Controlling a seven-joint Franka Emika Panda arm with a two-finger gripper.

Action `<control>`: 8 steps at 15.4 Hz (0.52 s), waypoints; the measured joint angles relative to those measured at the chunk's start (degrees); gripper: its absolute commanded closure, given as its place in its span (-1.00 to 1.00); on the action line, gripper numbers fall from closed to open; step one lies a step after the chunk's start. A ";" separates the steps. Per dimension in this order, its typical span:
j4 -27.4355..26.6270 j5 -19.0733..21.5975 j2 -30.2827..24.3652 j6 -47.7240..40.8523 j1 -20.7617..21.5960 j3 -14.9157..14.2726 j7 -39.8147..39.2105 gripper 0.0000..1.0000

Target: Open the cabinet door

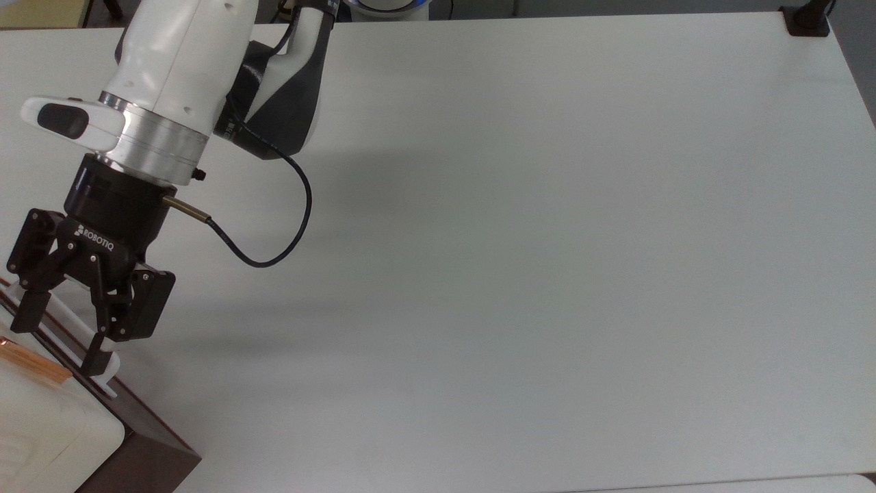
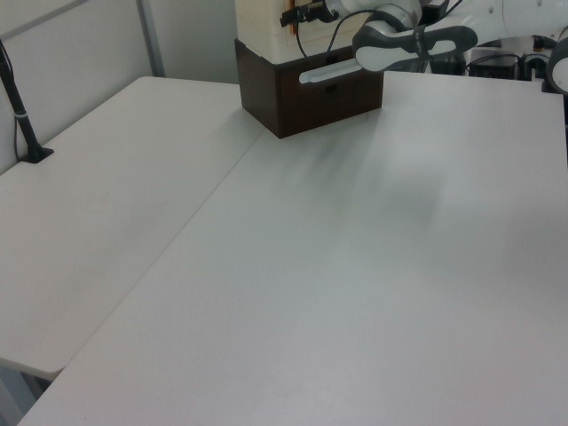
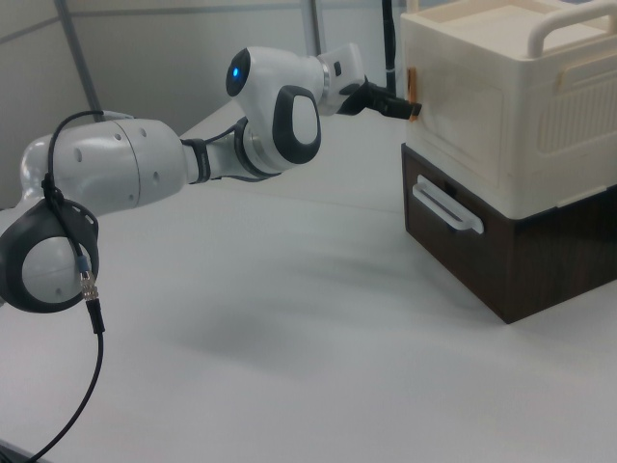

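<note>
The cabinet door (image 3: 465,114) is the cream-white front of the upper box and sits flush with it. Its copper-orange strip handle (image 3: 413,83) runs along the door's left edge in the right view, and shows in the top view (image 1: 37,368) and the left view (image 2: 290,16). My gripper (image 1: 59,341) is open, its black fingers spread wide just in front of that handle. In the right view the gripper (image 3: 403,109) reaches the door beside the strip; I cannot tell whether it touches. The gripper (image 2: 307,12) is level with the door in the left view.
Under the cream box is a dark brown drawer (image 3: 501,260) with a white loop handle (image 3: 446,207), directly below my fingers. The white table (image 1: 547,274) stretches wide to the top view's right. A black clamp (image 1: 806,20) sits at its far corner. A black cable (image 1: 291,226) loops off my wrist.
</note>
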 measured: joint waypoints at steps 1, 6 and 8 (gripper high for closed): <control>0.38 0.00 0.22 0.00 0.02 -0.31 -0.12 -0.71; 2.08 0.00 2.06 0.99 0.11 -1.88 -0.30 -0.71; 2.36 0.00 2.43 1.50 0.11 -2.16 -0.30 -0.64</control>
